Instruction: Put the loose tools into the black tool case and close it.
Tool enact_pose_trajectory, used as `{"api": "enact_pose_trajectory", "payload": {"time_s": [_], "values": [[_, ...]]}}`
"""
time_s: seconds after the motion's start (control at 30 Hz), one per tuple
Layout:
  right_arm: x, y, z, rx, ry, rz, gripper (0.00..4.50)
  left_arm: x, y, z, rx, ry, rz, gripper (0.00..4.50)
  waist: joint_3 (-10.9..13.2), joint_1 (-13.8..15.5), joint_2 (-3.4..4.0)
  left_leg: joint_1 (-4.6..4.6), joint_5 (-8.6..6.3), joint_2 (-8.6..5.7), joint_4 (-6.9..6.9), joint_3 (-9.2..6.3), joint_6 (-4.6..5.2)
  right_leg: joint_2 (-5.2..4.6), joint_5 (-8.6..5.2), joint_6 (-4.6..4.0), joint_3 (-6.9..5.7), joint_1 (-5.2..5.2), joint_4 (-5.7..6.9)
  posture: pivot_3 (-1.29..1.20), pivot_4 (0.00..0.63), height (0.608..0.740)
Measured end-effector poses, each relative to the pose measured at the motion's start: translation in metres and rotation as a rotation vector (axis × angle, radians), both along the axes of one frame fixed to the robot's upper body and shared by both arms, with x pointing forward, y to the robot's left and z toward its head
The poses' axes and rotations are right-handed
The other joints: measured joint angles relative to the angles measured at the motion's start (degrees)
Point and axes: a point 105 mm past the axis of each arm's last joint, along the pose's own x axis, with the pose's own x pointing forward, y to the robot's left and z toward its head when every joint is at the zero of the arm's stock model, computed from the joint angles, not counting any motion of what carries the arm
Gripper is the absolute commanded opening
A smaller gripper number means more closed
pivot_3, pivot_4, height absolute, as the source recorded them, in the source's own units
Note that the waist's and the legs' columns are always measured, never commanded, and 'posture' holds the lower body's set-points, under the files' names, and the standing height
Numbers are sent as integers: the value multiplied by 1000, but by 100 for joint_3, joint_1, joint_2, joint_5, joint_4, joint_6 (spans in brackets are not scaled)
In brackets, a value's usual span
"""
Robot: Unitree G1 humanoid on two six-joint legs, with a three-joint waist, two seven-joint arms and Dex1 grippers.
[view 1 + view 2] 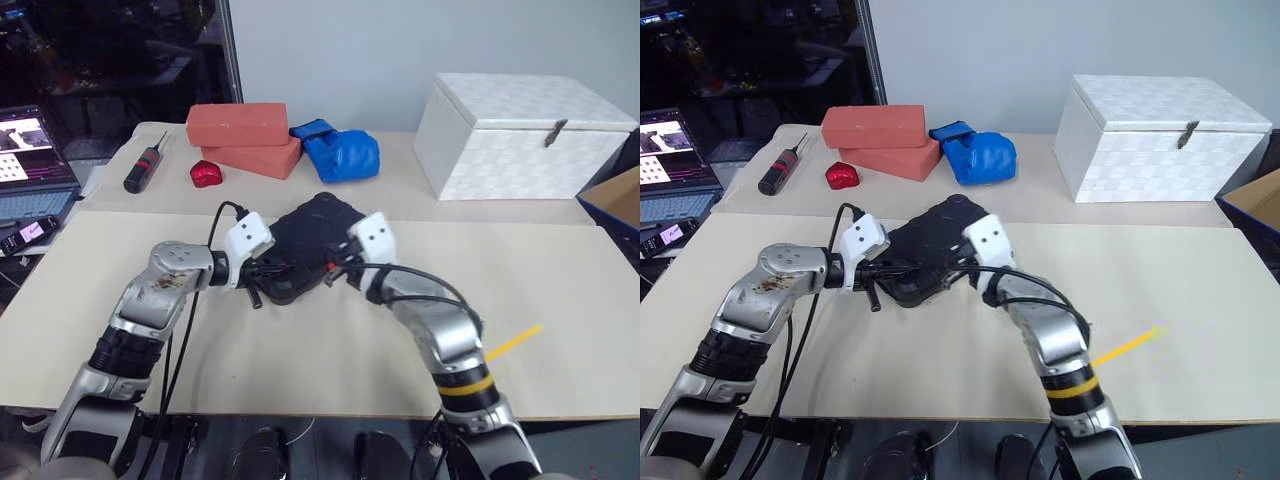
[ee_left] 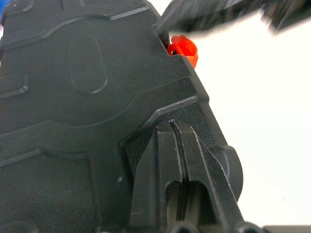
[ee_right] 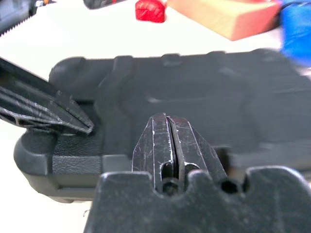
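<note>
The black tool case (image 1: 305,245) is seen lying closed on the beige table (image 1: 560,330), near the middle, set at a slant with one corner toward the far side. An orange latch (image 2: 183,49) is seen at the case's edge in the left wrist view.

The left gripper (image 2: 176,127) is pressed together, fingers meeting with no gap; its tip is laid on the case's lid near the near-left corner. Nothing is pinched between its fingers. In the left eye view it is found at the case's left edge (image 1: 262,272).

The right gripper (image 3: 167,121) is likewise pressed together, with nothing held. It is held over the near-right edge of the case, pointing across the lid; in the right wrist view the tip of the left gripper is caught at the case's corner. Whether the right fingers touch the lid cannot be told.

Beyond the case, on the far part of the table, are noted: two red bricks (image 1: 240,135) stacked, a blue glove (image 1: 340,152) just right of them, a small red object (image 1: 206,174), and a black-and-red-handled screwdriver (image 1: 143,170) at far left. A white textured box (image 1: 515,135) is stood at far right. A laptop (image 1: 30,165) is noted off the table's left edge.
</note>
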Motion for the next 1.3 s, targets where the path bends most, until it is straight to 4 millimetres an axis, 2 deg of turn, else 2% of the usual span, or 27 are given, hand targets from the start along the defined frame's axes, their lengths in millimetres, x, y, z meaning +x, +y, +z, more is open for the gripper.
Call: {"api": "enact_pose_trajectory", "payload": {"time_s": [0.1,0.17,0.3,0.4,0.63,1.3], "values": [[-8,-10,-5,-13,34,-26,0,0,1,-1,-1,-1,10,32,-2,-7,0,6,0,1,-2,0,-1,0,-16,-5,0,0,-1,0,150,740],[-10,-17,-20,-65,85,-60,0,0,1,-1,0,0,12,32,-2,-3,0,10,-1,1,-3,-1,-2,0,-17,-6,0,-2,-3,0,150,740],[-7,-22,-43,-161,159,-118,0,0,1,-1,0,-1,11,32,-2,0,0,9,-1,4,-3,-1,-2,-2,-17,-6,1,-4,-7,0,150,740],[-2,-23,-52,-194,193,-149,0,0,0,0,2,-1,7,32,-2,5,0,8,-1,4,-4,-1,-2,-2,-17,-7,1,-4,-8,0,150,740],[9,-6,-51,-196,214,-148,0,1,-1,0,7,-2,4,32,-2,12,0,6,-1,6,-5,-2,-2,-2,-17,-6,0,-5,-10,0,150,740],[20,9,-49,-198,235,-141,0,-1,4,-1,7,-14,42,32,-1,-135,1,6,-2,20,-10,1,-4,-2,-15,-7,0,-10,-11,0,150,740]]}}
